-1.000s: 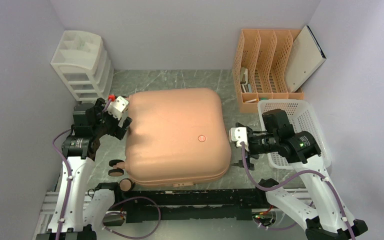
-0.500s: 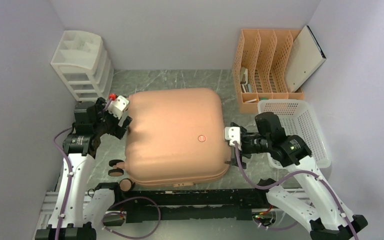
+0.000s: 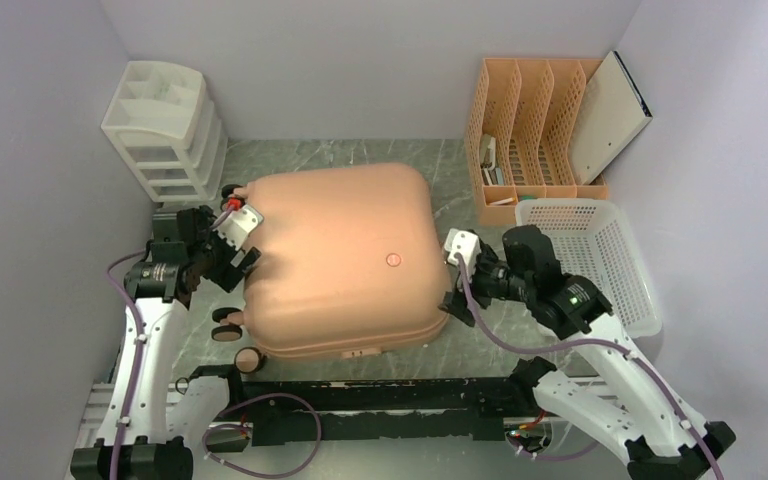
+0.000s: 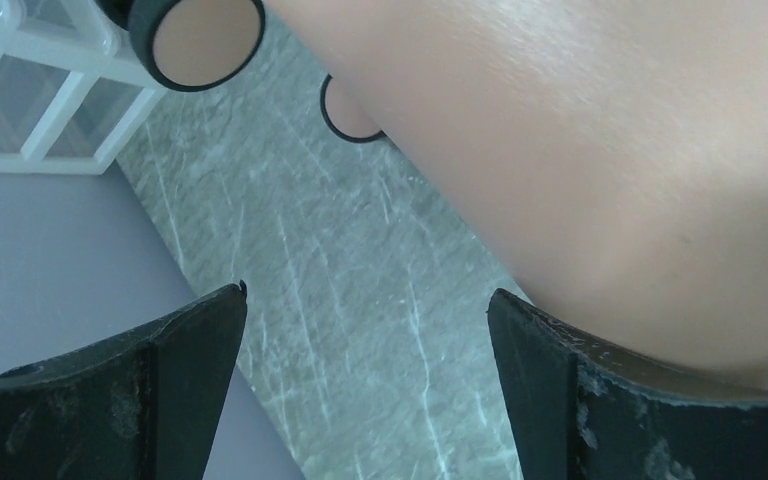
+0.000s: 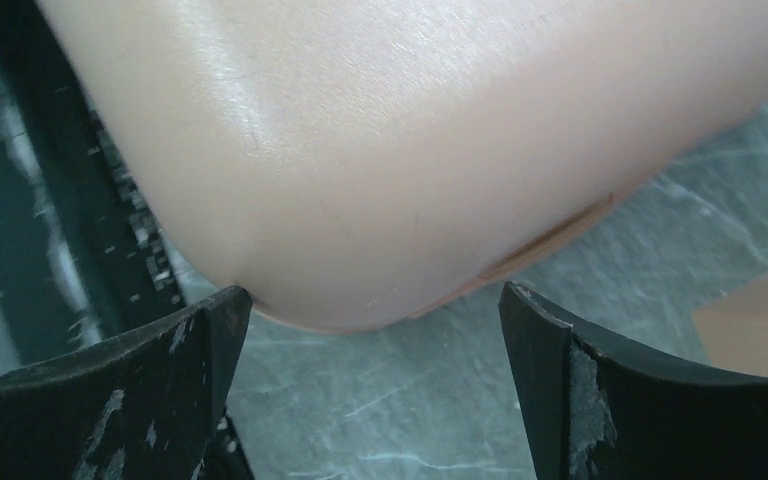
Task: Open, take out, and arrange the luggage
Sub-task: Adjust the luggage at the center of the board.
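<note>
With the left tool (image 3: 244,240) at 9 o'clock and right tool (image 3: 453,274) at 3 both spread, uneven pushing could spin the closed suitcase (image 3: 340,260).

Left arm (image 3: 145,350) and right arm (image 3: 640,385): white moulded lower links, black joint housings. Lilac cables (image 3: 550,348) run along the links, fastened with white clips. A white block (image 3: 243,215) is fitted at each wrist, and the left one carries a small red tip (image 3: 226,205). A green indicator light (image 3: 571,296) shows on the right arm's black housing. Left end effector (image 4: 365,295) and right end effector (image 5: 375,290): black, flat-faced fingers (image 4: 110,390), scuffed with pale scratches. Both bases are mounted on a black rail (image 3: 360,400).
</note>
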{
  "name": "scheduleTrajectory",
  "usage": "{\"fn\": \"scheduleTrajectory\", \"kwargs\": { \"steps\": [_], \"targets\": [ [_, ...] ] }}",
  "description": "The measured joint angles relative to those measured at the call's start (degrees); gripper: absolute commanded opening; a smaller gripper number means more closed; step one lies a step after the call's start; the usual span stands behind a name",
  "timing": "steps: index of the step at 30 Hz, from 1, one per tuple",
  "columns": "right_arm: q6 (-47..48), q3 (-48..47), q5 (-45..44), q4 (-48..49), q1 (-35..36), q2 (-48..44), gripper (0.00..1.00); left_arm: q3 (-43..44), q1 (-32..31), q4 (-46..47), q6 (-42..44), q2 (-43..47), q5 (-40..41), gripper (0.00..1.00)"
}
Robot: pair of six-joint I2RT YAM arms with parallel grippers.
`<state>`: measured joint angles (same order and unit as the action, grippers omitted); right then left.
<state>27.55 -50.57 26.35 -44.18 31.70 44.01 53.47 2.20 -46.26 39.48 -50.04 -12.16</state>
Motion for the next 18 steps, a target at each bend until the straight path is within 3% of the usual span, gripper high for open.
{"fn": "scheduleTrajectory", "kwargs": {
  "steps": [6, 11, 18],
  "targets": [
    [-3.04, -2.97, -14.64, 8.15, -0.66, 9.38, 1.00, 1.88, 0.09, -3.74, 2.97, -1.20, 0.83, 0.97],
    [-6.23, -5.75, -28.76, 19.23, -4.68, 20.57, 1.00, 1.73, -1.53, -9.16, 3.76, -1.97, -5.60, 0.97],
    [-9.07, -14.56, -28.44, 19.71, -9.94, 23.39, 1.00, 1.60, -3.82, -11.04, 6.84, -3.21, -10.45, 0.96]
  ]
}}
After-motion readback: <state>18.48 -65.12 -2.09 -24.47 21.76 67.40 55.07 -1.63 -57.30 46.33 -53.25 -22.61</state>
